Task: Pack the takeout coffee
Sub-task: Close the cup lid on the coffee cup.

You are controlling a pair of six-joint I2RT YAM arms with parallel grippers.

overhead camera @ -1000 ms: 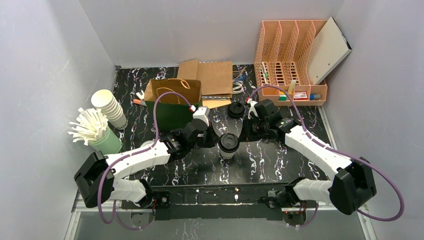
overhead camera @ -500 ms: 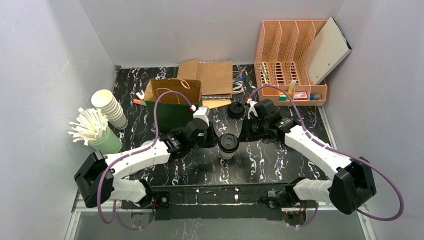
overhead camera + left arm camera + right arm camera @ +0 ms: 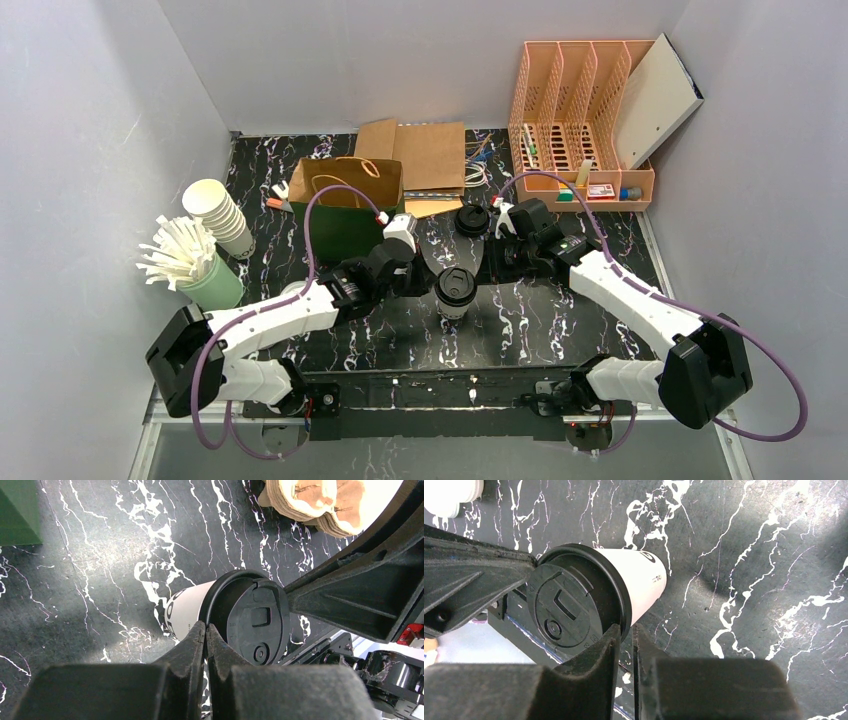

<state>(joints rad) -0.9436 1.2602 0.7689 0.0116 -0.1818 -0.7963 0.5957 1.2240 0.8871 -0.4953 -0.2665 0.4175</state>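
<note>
From above, we see the white paper coffee cup with its black plastic lid standing upright on the black marbled bench, near the middle and between the two arms. The left fingers reach it from the left and the right fingers from the right, both tips close against the lid. Behind the cup stands a dark green paper bag with its mouth open. A spare black lid lies on the bench just beyond the right fingers.

In the left wrist view, we find the left fingers pressed together, tip against tip, with nothing between them. Their tips sit right at the rim of the lid, on the side where the white wall of the cup shows. The right fingers loom dark on the far side of the lid.

In the right wrist view, a narrow slit shows between the right fingers. Their tips meet the rim of the lid, which runs down behind one of them. We cannot tell whether they are pinching that rim or only standing beside it.
</note>
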